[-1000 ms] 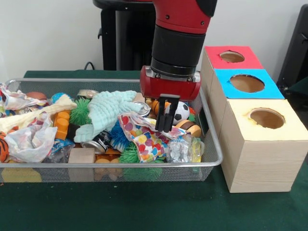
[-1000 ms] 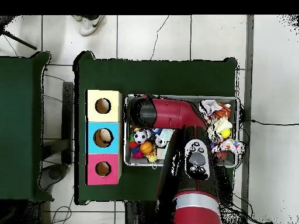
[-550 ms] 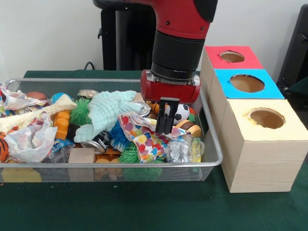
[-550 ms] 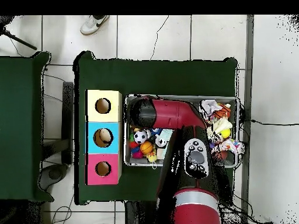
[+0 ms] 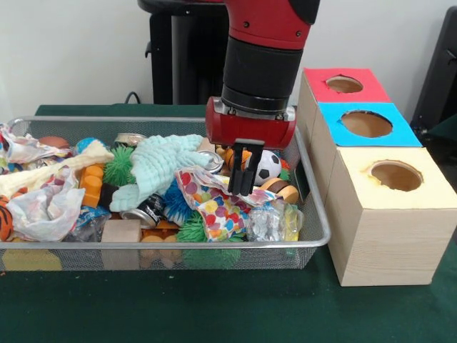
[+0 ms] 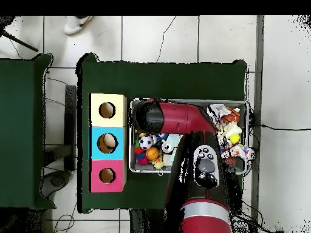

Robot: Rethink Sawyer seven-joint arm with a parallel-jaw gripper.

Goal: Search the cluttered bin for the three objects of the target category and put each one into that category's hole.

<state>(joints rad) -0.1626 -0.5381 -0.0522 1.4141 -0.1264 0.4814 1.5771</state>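
1. Cloth of dark green covers the table (image 5: 214,314), the nearest thing I see from the front camera.
2. On it sits the silver wire-mesh bin (image 5: 164,246), packed with clutter: a pale wooden cube (image 5: 121,231) against the near wall, a crumpled silver foil wrapper (image 5: 265,221) well off to its right, and a polka-dot paper wrapper (image 5: 218,204) just behind.
3. Right of the bin I see the light wooden sorting box (image 5: 378,236) with three round holes: the yellow-topped hole (image 5: 396,175) nearest, the blue-topped hole (image 5: 366,123) in the middle, the red-topped hole (image 5: 344,84) farthest.
4. Mid-bin lie a mint-green knitted cloth (image 5: 161,164), a spiky green ball (image 5: 119,166) and a dented drink can (image 5: 143,211).
5. The black gripper (image 5: 241,171) hangs from the red and black arm (image 5: 260,64) over the bin's right part, its tips just above the polka-dot wrapper; the two fingers stand close together with nothing between them that I can see.
6. Right beside the gripper rests a small black-and-white soccer ball (image 5: 268,166); an orange basketball-like ball (image 6: 152,154) shows next to it in the overhead view.
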